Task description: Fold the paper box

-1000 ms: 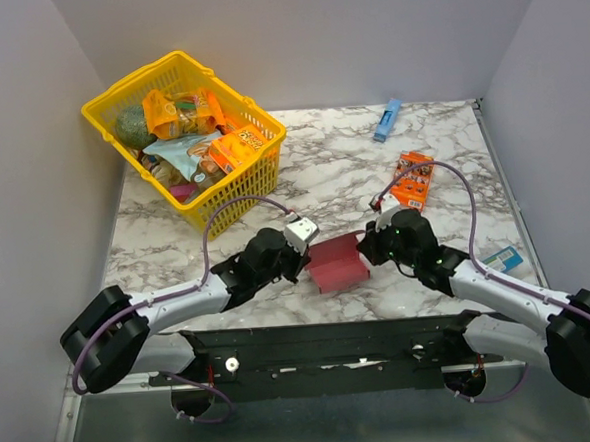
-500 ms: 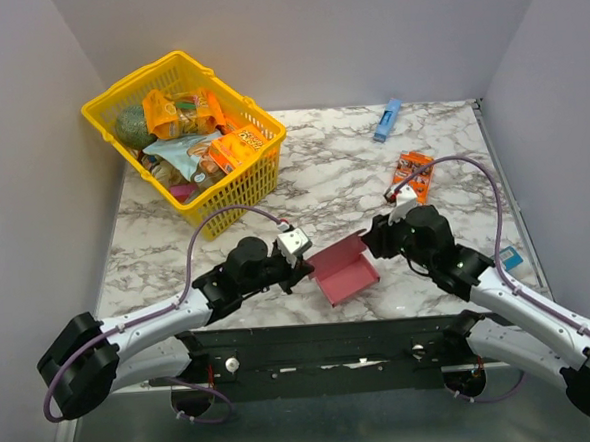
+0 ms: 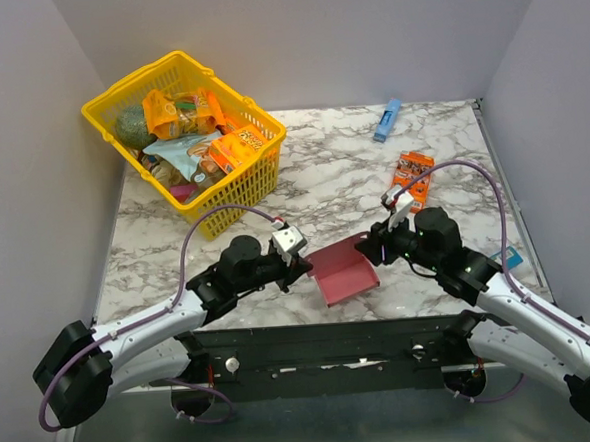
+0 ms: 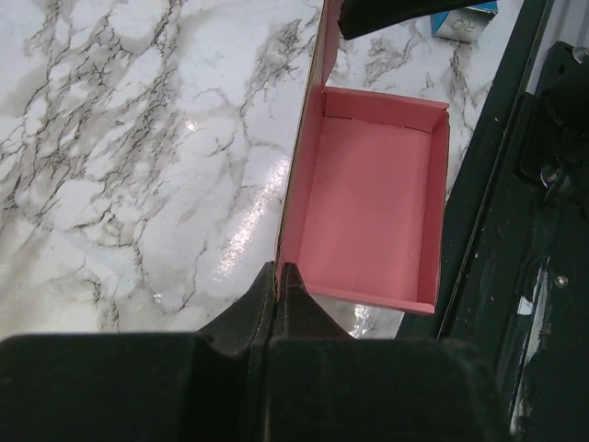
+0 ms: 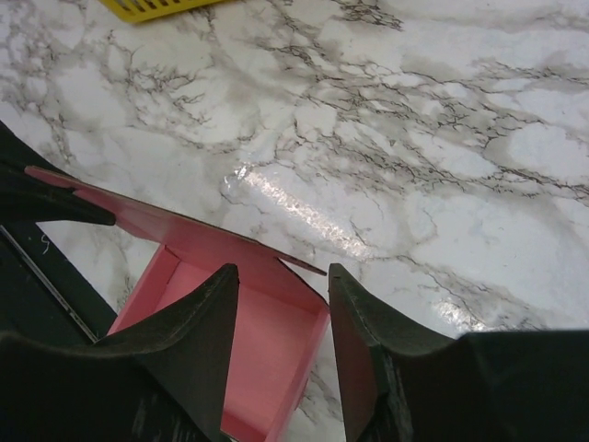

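The pink paper box (image 3: 343,271) stands as an open tray with raised walls near the table's front edge, between the two arms. My left gripper (image 3: 300,268) is shut on the box's long upright flap at its left end; the left wrist view shows the flap's edge (image 4: 299,157) running away from the pinched fingertips (image 4: 279,274) and the tray's inside (image 4: 368,203). My right gripper (image 3: 374,248) is open at the box's right end. In the right wrist view its fingers (image 5: 210,318) straddle the tray's corner and the flap (image 5: 184,226) without touching.
A yellow basket (image 3: 264,173) full of snack packets stands at the back left. An orange printed snack box (image 3: 412,177) lies right of centre, a slim blue box (image 3: 387,119) at the back, a small blue packet (image 3: 505,259) by the right arm. The black base rail (image 3: 332,341) runs just in front of the box.
The box is still an open tray with its flap up. Both arms have moved up, and the left gripper keeps hold of the flap.
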{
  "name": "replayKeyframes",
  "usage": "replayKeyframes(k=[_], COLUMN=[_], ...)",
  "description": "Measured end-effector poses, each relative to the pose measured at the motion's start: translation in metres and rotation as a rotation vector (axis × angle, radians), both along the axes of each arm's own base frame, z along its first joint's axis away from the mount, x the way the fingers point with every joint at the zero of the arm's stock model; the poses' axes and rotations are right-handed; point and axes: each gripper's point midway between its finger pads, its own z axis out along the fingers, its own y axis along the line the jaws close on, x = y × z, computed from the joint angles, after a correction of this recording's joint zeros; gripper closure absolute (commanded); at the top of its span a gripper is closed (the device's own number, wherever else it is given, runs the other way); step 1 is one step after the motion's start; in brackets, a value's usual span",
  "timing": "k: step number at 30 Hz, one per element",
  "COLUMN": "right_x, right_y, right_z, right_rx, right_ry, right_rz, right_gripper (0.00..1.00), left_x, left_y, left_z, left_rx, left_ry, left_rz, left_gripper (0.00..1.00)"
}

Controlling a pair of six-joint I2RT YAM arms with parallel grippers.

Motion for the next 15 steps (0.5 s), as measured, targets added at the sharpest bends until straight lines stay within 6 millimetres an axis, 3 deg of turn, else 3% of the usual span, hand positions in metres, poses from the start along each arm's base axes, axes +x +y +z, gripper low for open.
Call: replayKeyframes(k=[9, 15], right_x=[-0.0030, -0.0067], right_y=[0.0029, 0.0059], right_z=[0.0008, 0.0007], right_rx=[0.004, 0.001], right_ry=[-0.001, -0.005], right_rz=[0.027, 0.063], right_gripper=[0.55, 0.67], left_x=[0.0040, 0.0035], left_y=[0.0057, 0.0064], left_z=[0.0069, 0.0061], left_rx=[-0.020, -0.018], left_ry=[-0.014, -0.010], left_rz=[0.016, 0.013], left_gripper=[1.00, 1.00])
